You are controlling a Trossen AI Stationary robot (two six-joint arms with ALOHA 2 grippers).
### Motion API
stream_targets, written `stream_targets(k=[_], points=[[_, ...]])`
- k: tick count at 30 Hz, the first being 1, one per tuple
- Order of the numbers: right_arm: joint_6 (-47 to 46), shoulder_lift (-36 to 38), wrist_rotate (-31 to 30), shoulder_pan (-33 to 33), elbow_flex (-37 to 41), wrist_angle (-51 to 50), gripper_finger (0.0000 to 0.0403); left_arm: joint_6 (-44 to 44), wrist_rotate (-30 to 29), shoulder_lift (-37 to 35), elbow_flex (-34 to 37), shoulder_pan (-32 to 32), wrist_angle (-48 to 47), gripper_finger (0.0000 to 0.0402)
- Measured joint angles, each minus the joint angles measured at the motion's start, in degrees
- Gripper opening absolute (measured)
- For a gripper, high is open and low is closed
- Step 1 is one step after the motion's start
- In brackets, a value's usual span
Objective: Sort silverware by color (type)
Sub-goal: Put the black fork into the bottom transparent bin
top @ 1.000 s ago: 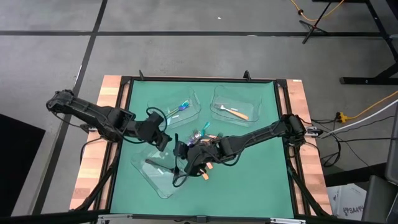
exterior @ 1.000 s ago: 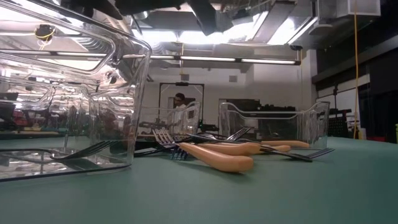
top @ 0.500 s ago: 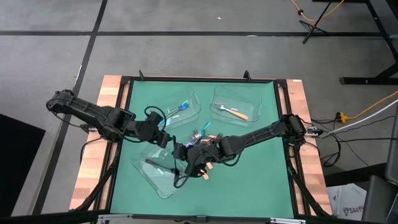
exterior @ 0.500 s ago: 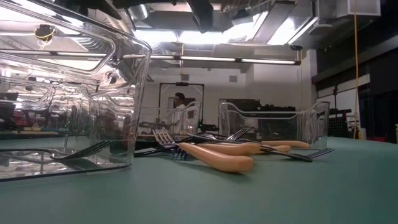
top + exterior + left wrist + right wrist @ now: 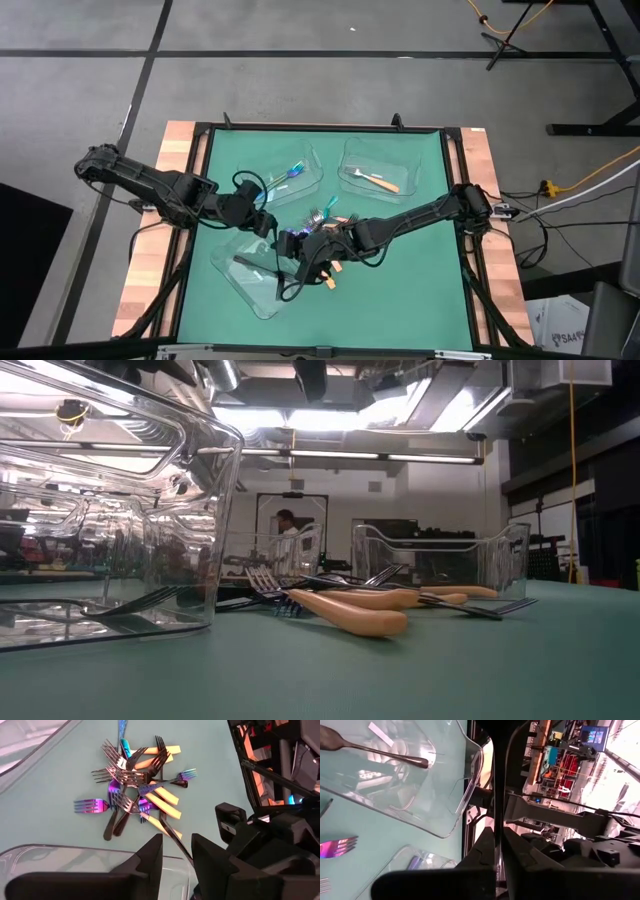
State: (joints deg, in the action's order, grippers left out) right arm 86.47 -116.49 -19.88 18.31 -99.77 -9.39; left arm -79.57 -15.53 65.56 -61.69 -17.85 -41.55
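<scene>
— Anything different from a second ago?

— Very little. Right gripper (image 5: 292,260) nudged slightly left, now over the right rim of the near-left tray (image 5: 235,285). Clenched on a slim dark fork (image 5: 495,780), seen running out from between its fingers. Left gripper (image 5: 177,852) unmoved just left of the pile (image 5: 137,780), jaws released, holding nothing.

— Meaning for the sort?

— Probably a delivery nearly done. Another dark utensil (image 5: 248,264) already lying in that tray, so same kind, same home. Letting go likely next, once past the rim.

— And the remainder?

— Mostly unsorted. Heaped at mid-table: iridescent, orange-handled and dark pieces crossed over one another. Only an iridescent piece (image 5: 293,172) in the far-left tray (image 5: 310,160) and an orange-handled one (image 5: 380,183) in the far-right tray (image 5: 352,150).

— Risk?

— Catching the tray wall with the hanging fork. Hard to judge the clearance from here.
</scene>
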Motion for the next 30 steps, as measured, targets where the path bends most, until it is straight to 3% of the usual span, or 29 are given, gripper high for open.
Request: stream_targets(k=[19,30], points=[[1.05,0.0,-0.01,0.01,-0.01,-0.06,0.0001,-1.0,0.0,0.0,0.0,0.0,1.26,0.0093],[2.52,0.0,0.0,0.01,0.0,-0.22,0.0001,-1.29,-0.07,0.0,-0.07,0.0,1.67,0.0028]])
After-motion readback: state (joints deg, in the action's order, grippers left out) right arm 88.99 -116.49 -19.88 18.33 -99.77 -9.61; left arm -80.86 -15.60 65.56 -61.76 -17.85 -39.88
